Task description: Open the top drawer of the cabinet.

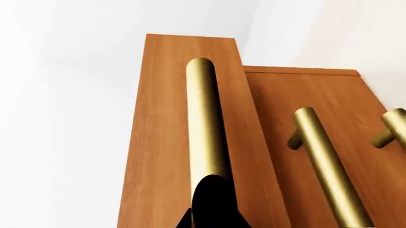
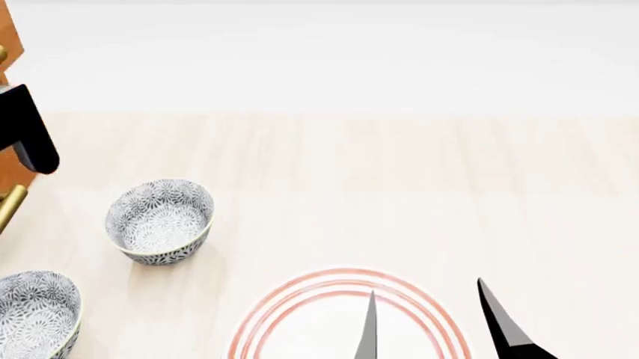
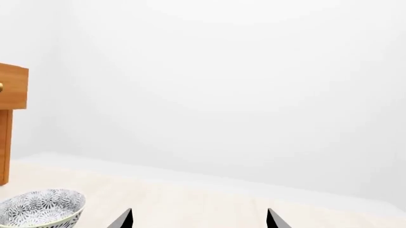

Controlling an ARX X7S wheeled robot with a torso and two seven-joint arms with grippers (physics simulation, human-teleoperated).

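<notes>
In the left wrist view the top drawer (image 1: 165,142) stands out in front of the rest of the cabinet (image 1: 304,95). Its brass bar handle (image 1: 206,118) runs into a black finger (image 1: 214,204) of my left gripper, which is closed around the handle's near end. In the head view my left gripper (image 2: 25,138) is at the far left edge against the cabinet (image 2: 8,45). The right wrist view shows the drawer front (image 3: 14,88) sticking out past the cabinet body (image 3: 5,142). My right gripper (image 2: 435,321) is open and empty above a plate, and it also shows in its own wrist view (image 3: 199,221).
Two more brass handles (image 1: 323,166) (image 1: 394,128) are on the cabinet's other fronts. Two patterned bowls (image 2: 160,221) (image 2: 35,314) stand on the pale table near the cabinet. One bowl shows in the right wrist view (image 3: 41,206). A white plate with red rings (image 2: 262,318) lies at the front.
</notes>
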